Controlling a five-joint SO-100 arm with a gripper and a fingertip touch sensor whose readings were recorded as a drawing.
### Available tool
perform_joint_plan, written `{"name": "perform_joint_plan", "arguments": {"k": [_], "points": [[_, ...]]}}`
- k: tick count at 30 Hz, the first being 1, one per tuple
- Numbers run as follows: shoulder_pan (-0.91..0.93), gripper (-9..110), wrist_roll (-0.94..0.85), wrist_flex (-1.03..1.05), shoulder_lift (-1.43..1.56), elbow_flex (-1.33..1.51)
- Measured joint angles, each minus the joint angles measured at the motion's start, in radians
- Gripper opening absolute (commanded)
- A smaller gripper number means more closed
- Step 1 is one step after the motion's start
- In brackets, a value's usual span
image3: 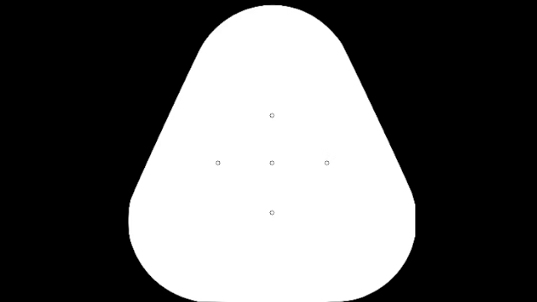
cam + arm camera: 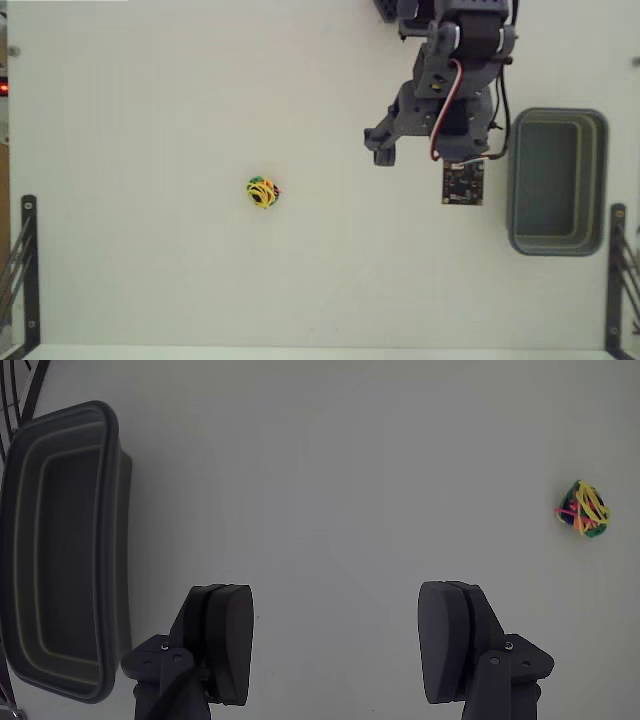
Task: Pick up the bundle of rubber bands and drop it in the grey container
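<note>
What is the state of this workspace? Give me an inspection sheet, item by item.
Surface: plain white table, bare between the things.
Job's things: bundle of rubber bands lies alone on the table, far from the gripper; grey container is empty, at the right edge in the fixed view.
Clutter: nothing seen.
Grippers: gripper open, holding nothing, above bare table between bundle and container.
Cables: red and white wires run along the arm.
Surroundings: black metal brackets at both table edges.

Matt grey plastic container [image 2: 60, 550], thin rubbery loops of the bundle [image 2: 583, 509], smooth matt white table [image 2: 200, 280].
</note>
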Motion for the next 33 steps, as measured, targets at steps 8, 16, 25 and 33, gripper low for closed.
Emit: {"name": "perform_joint_plan", "arguments": {"k": [8, 16, 25, 33], "points": [[0.0, 110, 0.0, 0.0, 0.0, 0.0], [0.0, 110, 0.0, 0.0, 0.0, 0.0], [0.0, 110, 0.0, 0.0, 0.0, 0.0], [0.035, 110, 0.0, 0.0, 0.0, 0.0]]}}
